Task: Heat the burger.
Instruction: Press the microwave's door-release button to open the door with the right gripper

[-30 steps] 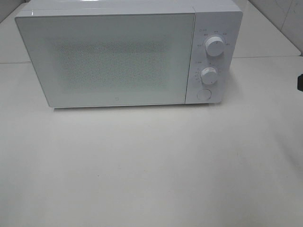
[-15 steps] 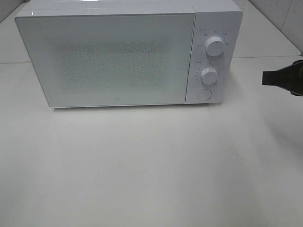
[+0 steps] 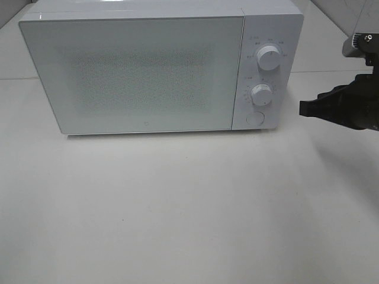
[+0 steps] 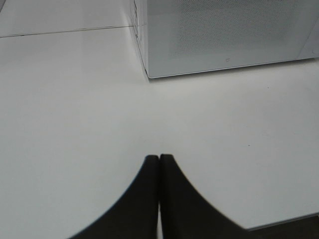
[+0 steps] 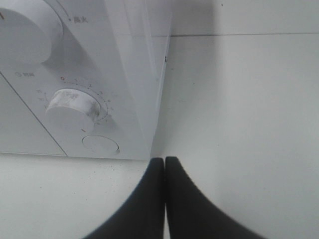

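A white microwave (image 3: 267,18) is sitting with its door (image 3: 136,74) shut at the far side of a pale table (image 3: 177,207). The right gripper (image 3: 303,108), jaws pressed together, is hovering just right of the control panel (image 3: 283,77), level with the lower dial (image 3: 261,93) and round button (image 3: 255,118). The left gripper (image 4: 159,157), likewise closed, is hanging over the table on the near side of the microwave's left corner. Where the burger is lying cannot be told.

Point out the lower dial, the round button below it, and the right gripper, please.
lower dial (image 3: 260,93): high camera view, centre of its white knob.
round button (image 3: 254,118): high camera view, middle of its face.
right gripper (image 3: 304,109): high camera view, tip of its closed black fingers.
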Available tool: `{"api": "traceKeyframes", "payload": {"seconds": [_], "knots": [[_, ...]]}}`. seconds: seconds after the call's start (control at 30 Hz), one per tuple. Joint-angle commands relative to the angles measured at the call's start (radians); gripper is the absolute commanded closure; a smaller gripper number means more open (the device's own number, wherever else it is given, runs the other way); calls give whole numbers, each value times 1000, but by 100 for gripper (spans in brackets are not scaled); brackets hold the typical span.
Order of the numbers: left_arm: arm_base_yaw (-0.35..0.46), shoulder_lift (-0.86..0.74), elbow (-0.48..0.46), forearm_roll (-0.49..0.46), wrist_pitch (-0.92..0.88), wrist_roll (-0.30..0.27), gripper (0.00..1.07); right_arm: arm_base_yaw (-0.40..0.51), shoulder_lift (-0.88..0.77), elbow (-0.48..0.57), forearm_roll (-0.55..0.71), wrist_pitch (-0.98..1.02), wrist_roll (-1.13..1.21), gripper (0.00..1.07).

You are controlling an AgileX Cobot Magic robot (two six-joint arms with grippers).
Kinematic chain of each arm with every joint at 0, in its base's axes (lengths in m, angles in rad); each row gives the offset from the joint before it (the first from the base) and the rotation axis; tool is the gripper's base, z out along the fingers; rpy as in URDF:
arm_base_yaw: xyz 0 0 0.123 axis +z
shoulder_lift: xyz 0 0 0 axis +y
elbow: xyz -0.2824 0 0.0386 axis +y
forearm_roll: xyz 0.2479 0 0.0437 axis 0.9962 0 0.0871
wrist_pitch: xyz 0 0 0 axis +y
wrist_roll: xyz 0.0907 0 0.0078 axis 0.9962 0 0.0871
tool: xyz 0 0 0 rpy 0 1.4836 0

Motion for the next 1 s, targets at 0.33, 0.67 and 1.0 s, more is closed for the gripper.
{"api": "traceKeyframes", "payload": {"seconds": [0.33, 0.67, 1.0], "knots": [[1, -20, 2, -7, -14, 0, 106, 71, 119, -2, -119, -136, 207, 107], [1, -20, 2, -7, -14, 0, 106, 187, 199, -2, -115, -206, 235, 107], [1, -20, 2, -7, -14, 0, 106, 200, 252, -46, -115, -209, 706, 107]]}}
